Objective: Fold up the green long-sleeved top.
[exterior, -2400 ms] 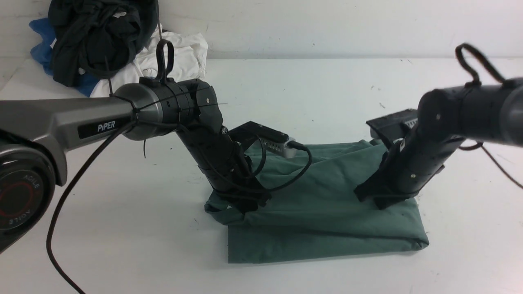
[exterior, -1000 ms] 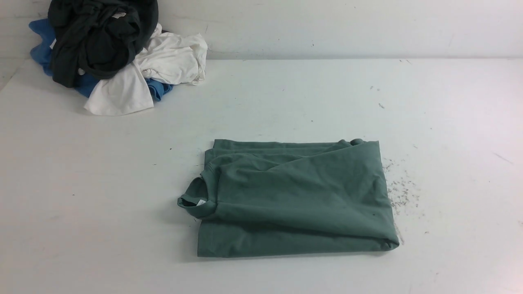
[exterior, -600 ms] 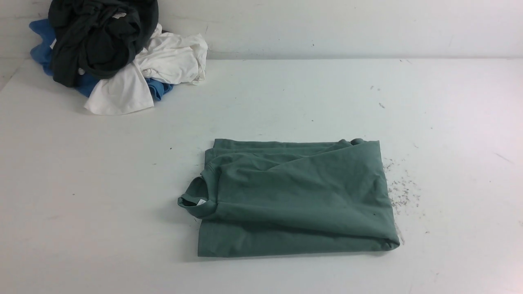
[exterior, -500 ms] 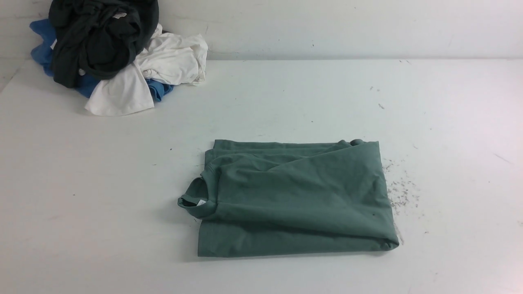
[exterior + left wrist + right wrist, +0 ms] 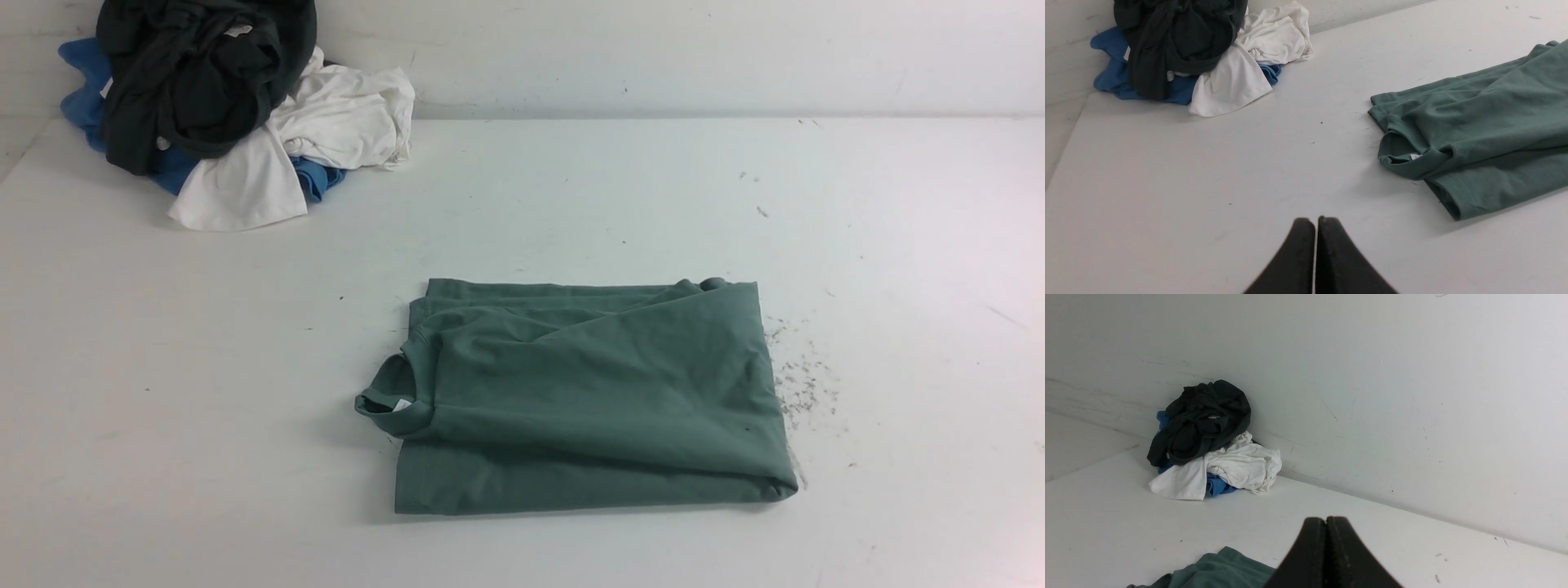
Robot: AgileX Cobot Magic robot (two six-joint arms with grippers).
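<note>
Sage-green long-sleeved top (image 5: 588, 400) is seen folded on the white bench (image 5: 571, 180); left end effector (image 5: 1315, 222) and right end effector (image 5: 1326, 522) are pressed together, empty.

Pile of clothes at far-left table corner against wall (image 5: 653, 57), well apart from both grippers: blackish dark-green garment (image 5: 204, 73) on top, white garment (image 5: 326, 131) spilling beneath, blue garment (image 5: 82, 98) lowest, peeking out both sides. White table (image 5: 571, 188) scuffed; dark specks (image 5: 804, 384) scattered on right part.
</note>
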